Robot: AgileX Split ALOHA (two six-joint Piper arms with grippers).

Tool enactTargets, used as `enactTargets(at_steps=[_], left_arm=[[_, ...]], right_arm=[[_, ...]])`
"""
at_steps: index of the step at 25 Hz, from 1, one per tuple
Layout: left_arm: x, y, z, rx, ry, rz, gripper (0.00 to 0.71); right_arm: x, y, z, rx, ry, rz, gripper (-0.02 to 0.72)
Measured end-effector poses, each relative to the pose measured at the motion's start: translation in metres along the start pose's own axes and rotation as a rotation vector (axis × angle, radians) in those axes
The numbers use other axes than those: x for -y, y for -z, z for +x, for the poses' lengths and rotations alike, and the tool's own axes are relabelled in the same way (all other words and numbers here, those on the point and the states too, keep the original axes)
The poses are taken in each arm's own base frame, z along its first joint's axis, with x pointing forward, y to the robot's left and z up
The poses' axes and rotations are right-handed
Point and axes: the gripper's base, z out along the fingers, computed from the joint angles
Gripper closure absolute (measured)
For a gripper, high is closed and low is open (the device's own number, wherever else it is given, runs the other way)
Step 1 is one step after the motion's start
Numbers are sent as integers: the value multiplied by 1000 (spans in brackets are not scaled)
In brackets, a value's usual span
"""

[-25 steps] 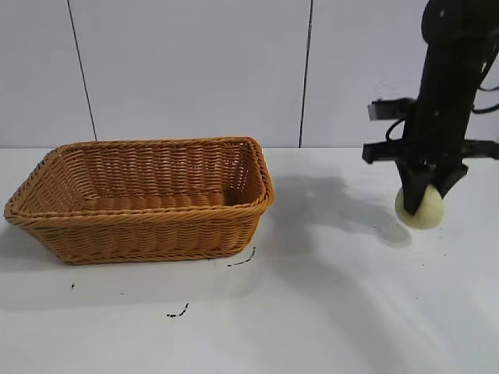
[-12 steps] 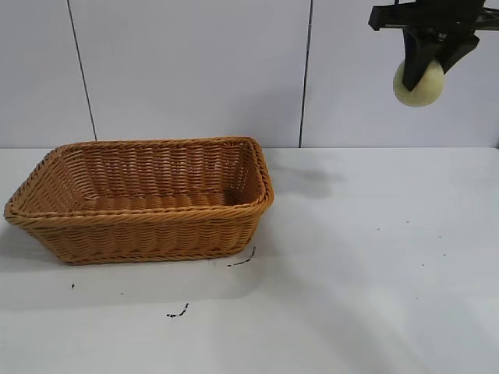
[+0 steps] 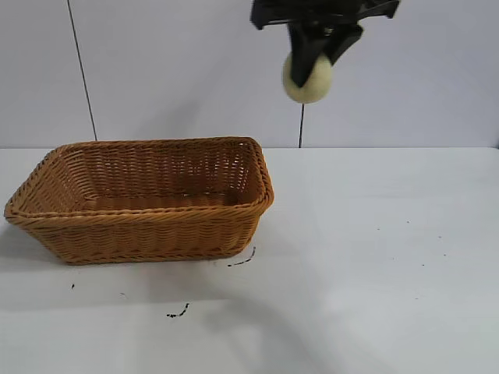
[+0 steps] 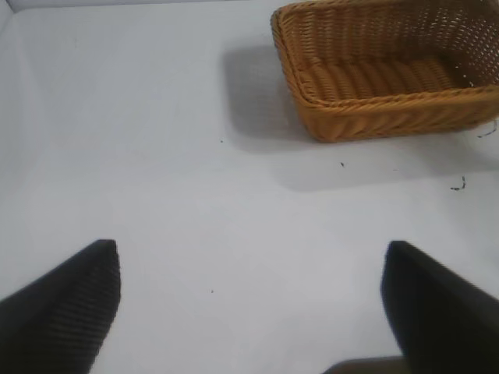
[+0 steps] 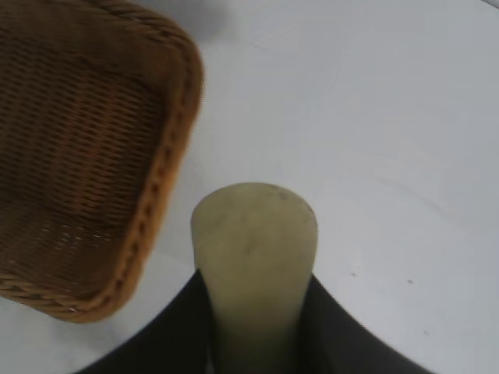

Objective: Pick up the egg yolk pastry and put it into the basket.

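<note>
My right gripper (image 3: pixel 312 58) is shut on the egg yolk pastry (image 3: pixel 307 80), a pale cream bun, and holds it high in the air just right of the basket's right end. In the right wrist view the pastry (image 5: pixel 253 249) sits squeezed between the two black fingers (image 5: pixel 168 331), over the table beside the basket's corner (image 5: pixel 168 167). The orange-brown wicker basket (image 3: pixel 148 234) stands on the white table at the left and holds nothing I can see. My left gripper (image 4: pixel 251 308) is open and empty, away from the basket (image 4: pixel 374 117); it is out of the exterior view.
The white table (image 3: pixel 374 273) carries only a few small dark specks (image 3: pixel 178 314) in front of the basket. A pale panelled wall (image 3: pixel 187 70) stands behind.
My right gripper lifted the pastry off the table at the right, then carried it left at height to a spot near the basket's right end. The basket has not moved.
</note>
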Motion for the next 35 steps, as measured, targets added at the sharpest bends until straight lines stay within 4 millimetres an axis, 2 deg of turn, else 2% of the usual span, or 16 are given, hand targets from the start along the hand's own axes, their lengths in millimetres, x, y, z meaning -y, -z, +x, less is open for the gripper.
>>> enactTargets(at_steps=[3,6,10,13,16,20,22,25,29,32,35], left_arm=[[0,0,0,0,0,0,17],[0,0,0,0,0,0,17],[0,0,0,0,0,0,17],[0,0,0,0,0,0,17],[0,0,0,0,0,0,17],[0,0,0,0,0,0,17],[0,0,0,0,0,0,17],[0,0,0,0,0,0,17],[0,0,0,0,0,0,17],[0,0,0,0,0,0,17],[0,0,0,0,0,0,17]], right_arm=[[-24,-24,-7,8,29,-22,533],[-35,-55,-6,10,14,-36,533],[-38,-93,2,-15,7,-40,533],[-40,-113,8,-29,7,-42,529],[-42,-120,10,-31,-1,-54,451],[-42,-118,8,-21,-5,-59,146],[-41,-115,7,-19,-11,-56,57],[-39,-100,3,-9,-30,-43,21],[-31,-59,-7,28,-44,-29,15],[-12,-30,-10,38,-75,-11,15],[19,-18,-9,30,-128,19,11]])
